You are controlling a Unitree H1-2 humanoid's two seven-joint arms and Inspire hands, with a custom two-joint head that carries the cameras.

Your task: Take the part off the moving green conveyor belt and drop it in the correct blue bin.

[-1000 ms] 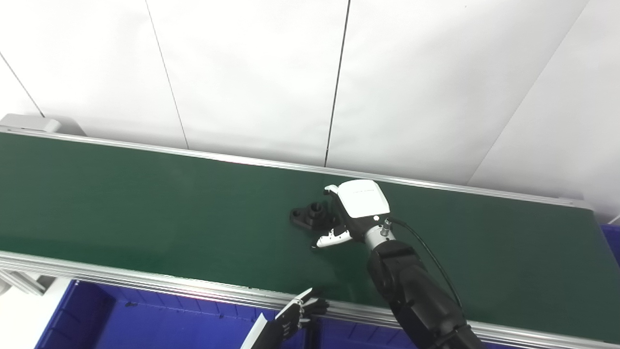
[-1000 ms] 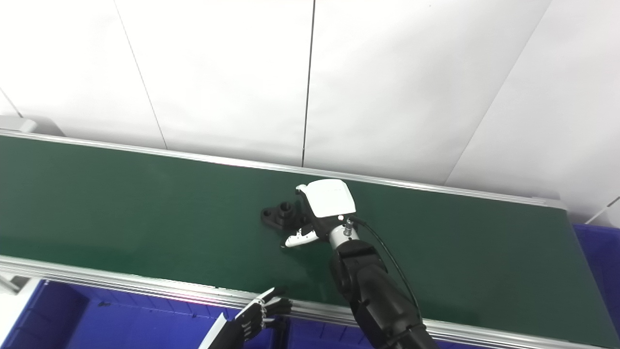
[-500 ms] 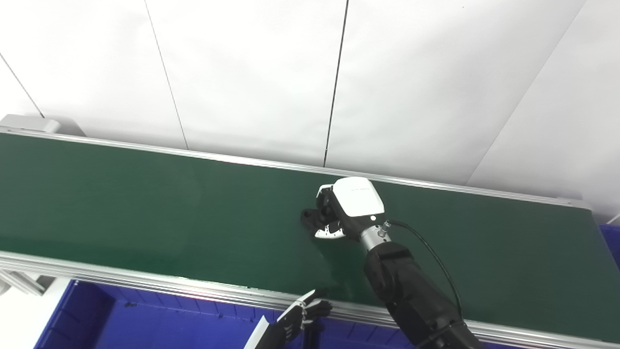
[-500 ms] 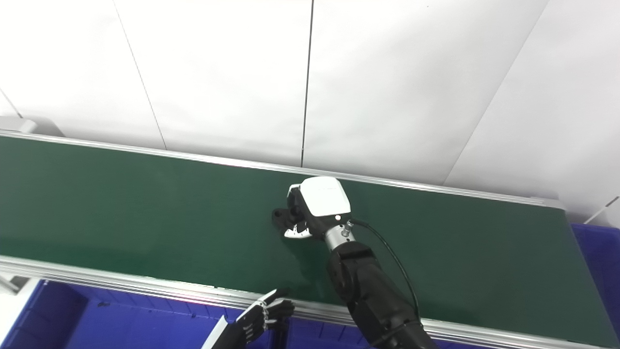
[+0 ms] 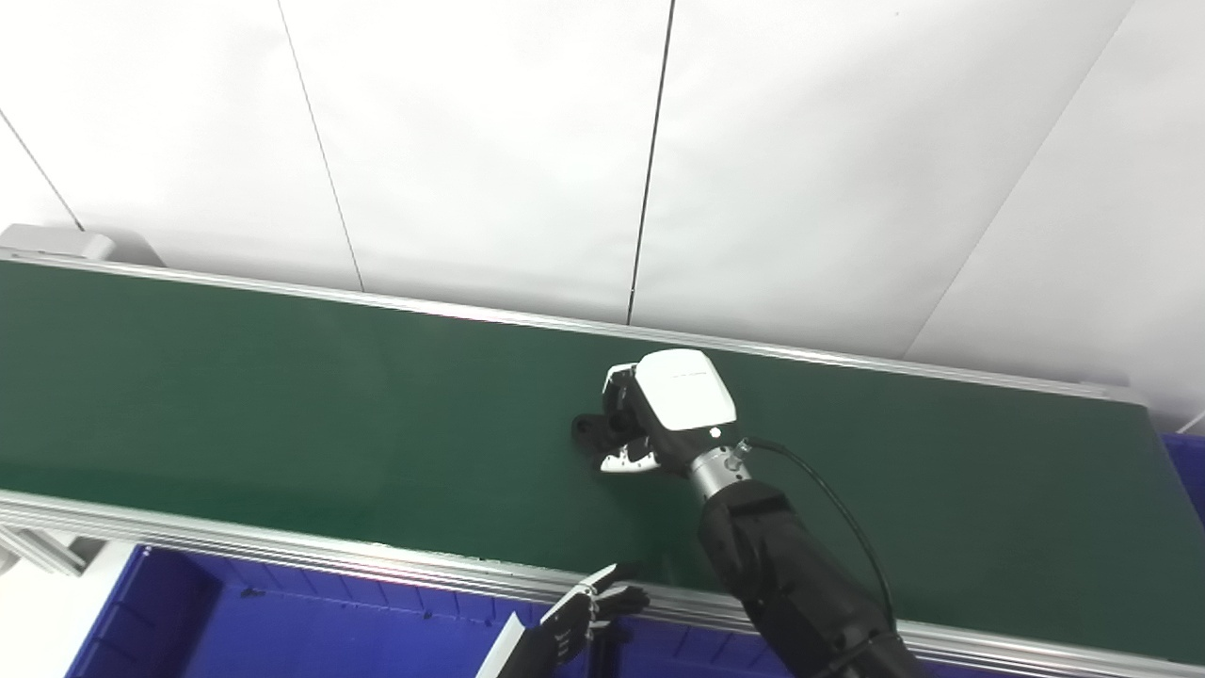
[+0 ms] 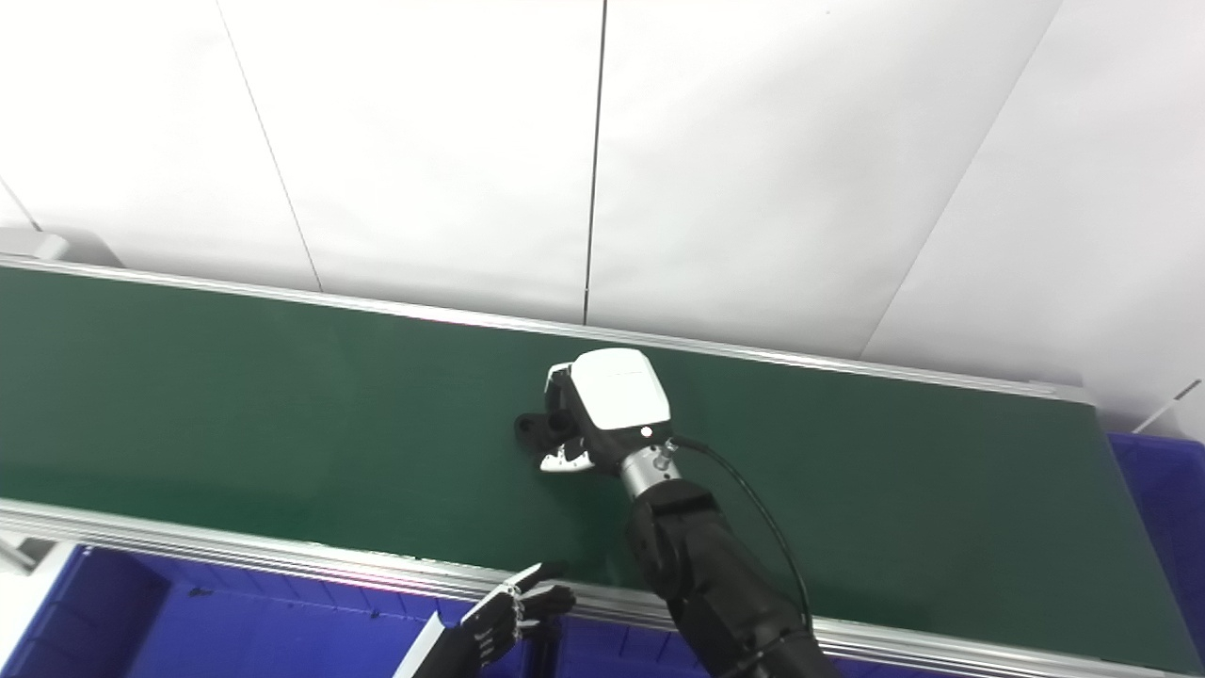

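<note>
A small black part (image 5: 590, 431) lies on the green conveyor belt (image 5: 282, 395), near its middle. My right hand (image 5: 659, 414) is over the part with its fingers and thumb closed around it; only the part's left end sticks out, as the right eye view (image 6: 529, 428) also shows. The part still rests at belt level. My left hand (image 5: 588, 612) hangs low at the belt's near rail, fingers loosely spread, holding nothing.
A blue bin (image 5: 282, 621) sits below the belt's near rail at lower left. Another blue bin's corner (image 6: 1163, 490) shows at the right end of the belt. A white panelled wall (image 5: 565, 141) stands behind the belt.
My right hand moved left onto the part and closed its fingers and thumb around it. The left hand has hardly moved.
</note>
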